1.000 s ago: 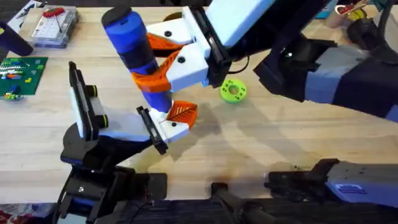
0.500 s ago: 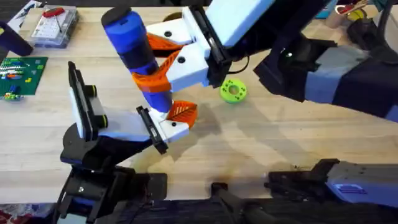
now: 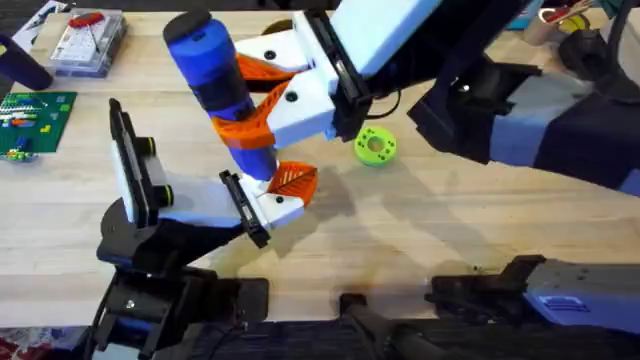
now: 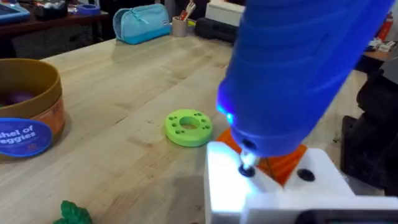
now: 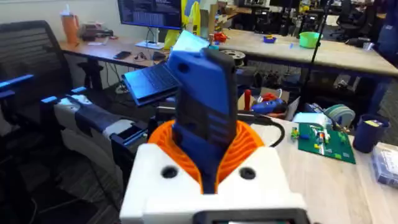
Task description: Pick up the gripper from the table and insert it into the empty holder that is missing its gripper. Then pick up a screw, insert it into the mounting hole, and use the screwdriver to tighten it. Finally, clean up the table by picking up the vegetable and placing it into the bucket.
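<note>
Thick bright-blue pen-shaped screwdriver (image 3: 222, 88): upright over wooden bench (image 3: 420, 230), clamped in right claw (image 3: 262, 95), silver tip (image 4: 247, 169) on white-orange mount. Left claw (image 3: 285, 190): state cannot tell. Orange-yellow bucket (image 4: 28, 115), dark-green vegetable (image 4: 73, 213) on bench.

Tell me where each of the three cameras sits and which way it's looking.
Overhead: above the arm bases, looking down on the wooden table; both arms show, the right gripper clamping the bright-blue pen-shaped screwdriver.
Left wrist: low by the driver's silver tip, facing the green-and-yellow disc and orange-yellow bucket.
Right wrist: looks along the screwdriver toward room desks.
All share the screwdriver.
</note>
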Controlling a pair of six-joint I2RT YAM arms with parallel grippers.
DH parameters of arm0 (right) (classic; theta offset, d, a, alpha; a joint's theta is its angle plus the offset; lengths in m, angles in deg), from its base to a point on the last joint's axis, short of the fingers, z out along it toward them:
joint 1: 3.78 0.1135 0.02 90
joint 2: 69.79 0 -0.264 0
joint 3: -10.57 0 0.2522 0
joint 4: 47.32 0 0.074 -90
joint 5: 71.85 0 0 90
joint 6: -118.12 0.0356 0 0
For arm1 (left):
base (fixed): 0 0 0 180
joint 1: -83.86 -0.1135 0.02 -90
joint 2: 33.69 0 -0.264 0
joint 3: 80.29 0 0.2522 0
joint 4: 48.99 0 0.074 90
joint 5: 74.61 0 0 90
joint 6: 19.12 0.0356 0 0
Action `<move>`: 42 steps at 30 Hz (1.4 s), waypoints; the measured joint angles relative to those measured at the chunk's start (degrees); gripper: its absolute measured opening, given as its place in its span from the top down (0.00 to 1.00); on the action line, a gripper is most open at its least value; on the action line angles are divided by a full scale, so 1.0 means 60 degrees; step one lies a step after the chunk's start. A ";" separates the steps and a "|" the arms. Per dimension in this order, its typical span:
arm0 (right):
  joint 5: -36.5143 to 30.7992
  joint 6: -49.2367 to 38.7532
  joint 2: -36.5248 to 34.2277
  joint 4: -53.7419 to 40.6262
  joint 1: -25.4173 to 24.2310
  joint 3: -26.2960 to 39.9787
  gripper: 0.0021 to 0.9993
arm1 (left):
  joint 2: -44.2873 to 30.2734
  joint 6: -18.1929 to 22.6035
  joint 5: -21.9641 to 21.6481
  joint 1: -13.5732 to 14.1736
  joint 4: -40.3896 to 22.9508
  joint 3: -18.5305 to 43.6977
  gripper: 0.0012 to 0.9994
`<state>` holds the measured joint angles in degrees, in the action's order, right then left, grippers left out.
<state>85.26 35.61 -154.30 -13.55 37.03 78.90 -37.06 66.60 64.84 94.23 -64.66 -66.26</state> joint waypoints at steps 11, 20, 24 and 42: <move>-0.0393 0.1419 0.0072 0.1385 -0.0041 0.0074 0.94 | 0.0002 0.0004 0.0000 0.0000 0.0036 0.0002 0.99; -0.0366 0.1392 0.0310 -0.1887 -0.0552 0.1905 0.93 | 0.0000 0.0004 0.0000 0.0000 0.0036 0.0000 0.99; -0.0680 0.0591 0.0426 -0.4511 -0.0776 0.2540 0.93 | 0.0002 0.0004 0.0000 0.0000 0.0036 0.0001 0.99; -0.8972 -0.6110 0.0450 -1.6226 -0.1603 0.6763 0.93 | 0.0000 0.0004 0.0000 0.0000 0.0034 0.0000 0.99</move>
<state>31.43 -1.05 -151.61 -110.91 27.42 119.48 -37.06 66.62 64.84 94.23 -64.46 -66.26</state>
